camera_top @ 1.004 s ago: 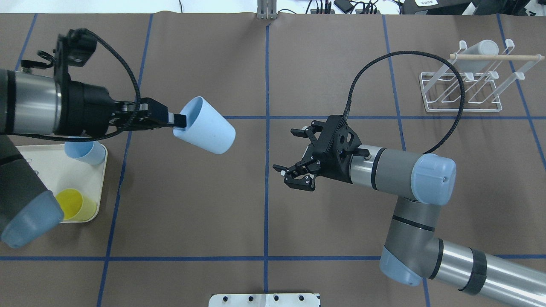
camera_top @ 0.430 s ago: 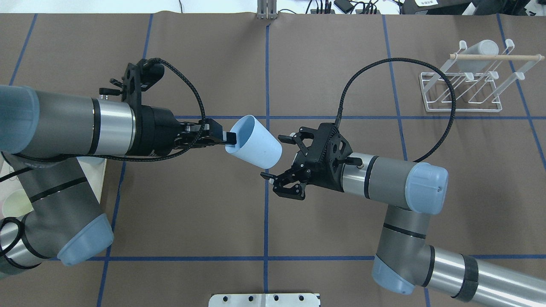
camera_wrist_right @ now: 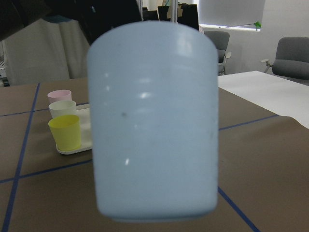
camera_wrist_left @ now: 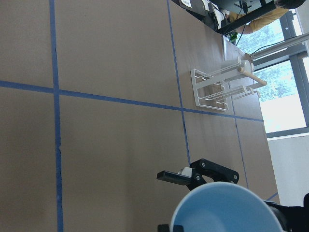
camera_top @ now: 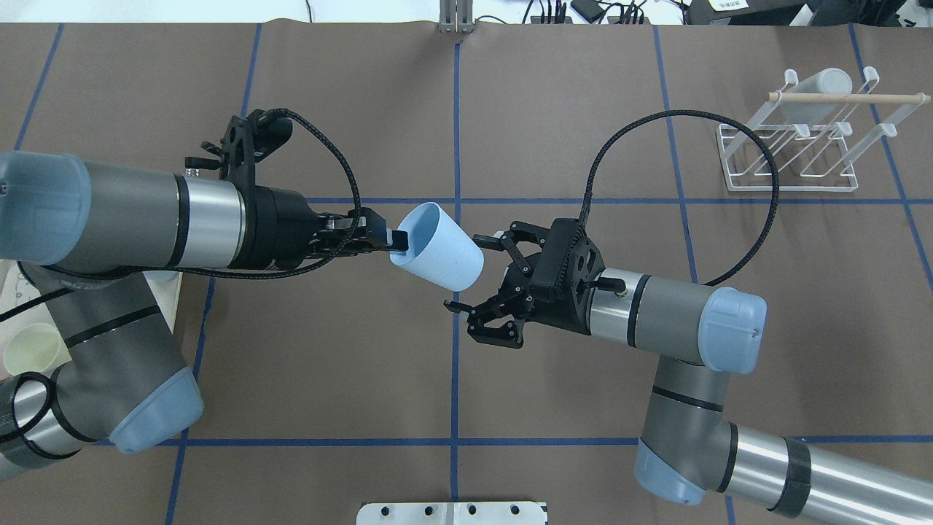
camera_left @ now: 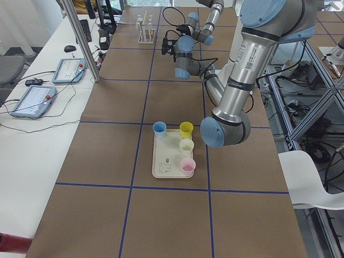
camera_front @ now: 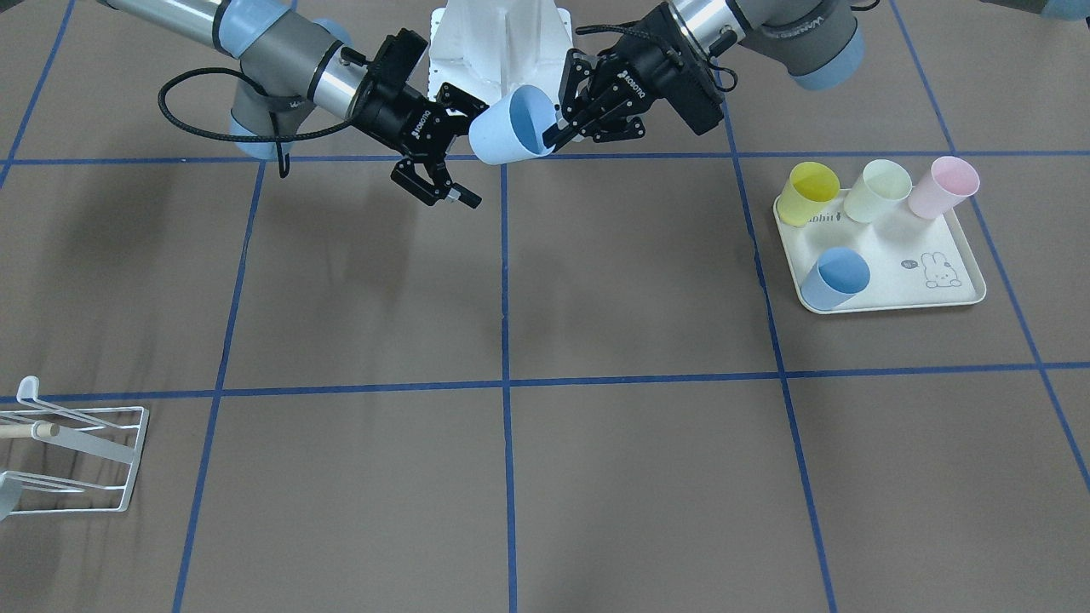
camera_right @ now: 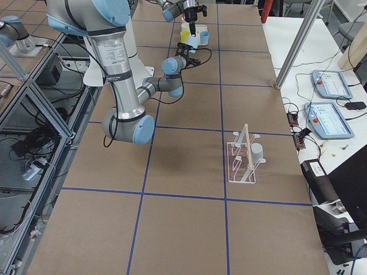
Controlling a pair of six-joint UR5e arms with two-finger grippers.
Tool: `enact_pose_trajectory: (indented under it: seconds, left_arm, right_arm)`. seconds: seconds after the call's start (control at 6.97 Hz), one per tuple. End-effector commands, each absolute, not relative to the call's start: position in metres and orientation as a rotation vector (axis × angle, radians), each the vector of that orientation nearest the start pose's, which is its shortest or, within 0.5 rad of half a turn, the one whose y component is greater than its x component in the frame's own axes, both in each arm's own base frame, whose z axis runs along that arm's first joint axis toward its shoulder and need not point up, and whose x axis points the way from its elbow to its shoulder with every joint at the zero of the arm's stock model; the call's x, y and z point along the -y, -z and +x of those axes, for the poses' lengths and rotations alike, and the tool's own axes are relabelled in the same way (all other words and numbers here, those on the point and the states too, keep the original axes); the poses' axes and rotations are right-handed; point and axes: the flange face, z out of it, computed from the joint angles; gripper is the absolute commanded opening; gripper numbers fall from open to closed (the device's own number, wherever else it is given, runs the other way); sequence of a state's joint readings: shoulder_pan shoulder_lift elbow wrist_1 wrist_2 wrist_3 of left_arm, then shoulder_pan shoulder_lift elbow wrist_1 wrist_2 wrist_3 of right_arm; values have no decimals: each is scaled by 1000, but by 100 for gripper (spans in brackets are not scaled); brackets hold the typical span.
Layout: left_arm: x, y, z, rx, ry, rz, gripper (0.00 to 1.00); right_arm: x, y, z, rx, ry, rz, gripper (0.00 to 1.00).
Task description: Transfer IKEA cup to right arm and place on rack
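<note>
The left tool [camera_top: 396, 240] is clamped on the rim of a pale blue tapered plastic cup [camera_top: 441, 244], one finger inside the mouth and one outside. That pinch likely leaves the cup's wall and base free for the other arm. The cup hangs on its side above the brown paper-covered counter [camera_top: 328, 364], its base pointing away from the left tool and straight at the right tool [camera_top: 463, 272]. The right tool's fingers are spread wide, with the cup's base at the mouth of the gap. Its upper finger may be touching the base; the views do not settle it.

The white wire rack with a wooden dowel [camera_top: 791, 190] stands well in front of the right tool, on that arm's own side, which is probably why a hand-over is needed.

Counted: two tools, one rack and one cream rabbit-printed tray [camera_front: 894, 294]. There are six cups:
- one in the left tool;
- one pale grey cup [camera_top: 820, 91] on the rack;
- four on the tray: yellow [camera_front: 809, 191], pale green [camera_front: 881, 191], pink [camera_front: 941, 187] and blue [camera_front: 834, 279].
</note>
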State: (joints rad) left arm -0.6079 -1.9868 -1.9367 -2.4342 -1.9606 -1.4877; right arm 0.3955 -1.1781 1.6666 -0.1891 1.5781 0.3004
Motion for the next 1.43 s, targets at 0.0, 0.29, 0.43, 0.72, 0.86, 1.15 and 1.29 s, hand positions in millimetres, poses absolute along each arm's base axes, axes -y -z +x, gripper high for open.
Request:
enact_pose_trajectory:
  seconds: [0.0,0.29,0.43,0.72,0.86,1.15,1.29]
  left_arm:
    - [391,-171,395,-1604,86,263,0]
    - [395,-176,411,-1590,100,268,0]
    - [395,-177,413,-1587,99,265,0]
    - [394,-179,417,-1582,95,259,0]
    - [393,-180,418,-1581,96,258,0]
    - [388,-181,419,-1598,84,258,0]
    - [387,-182,419,-1600,82,257,0]
  right_arm:
    - [341,-249,-481,1309,601,1428,98]
    - [340,-248,-482,1313,599,1428,98]
    - [339,-247,-481,1314,599,1429,98]
    - [341,-247,-480,1303,582,1436,96]
    - [341,-247,-480,1304,580,1439,95]
    - [341,-247,-480,1304,580,1439,94]
    - [341,-247,-480,1304,580,1439,94]
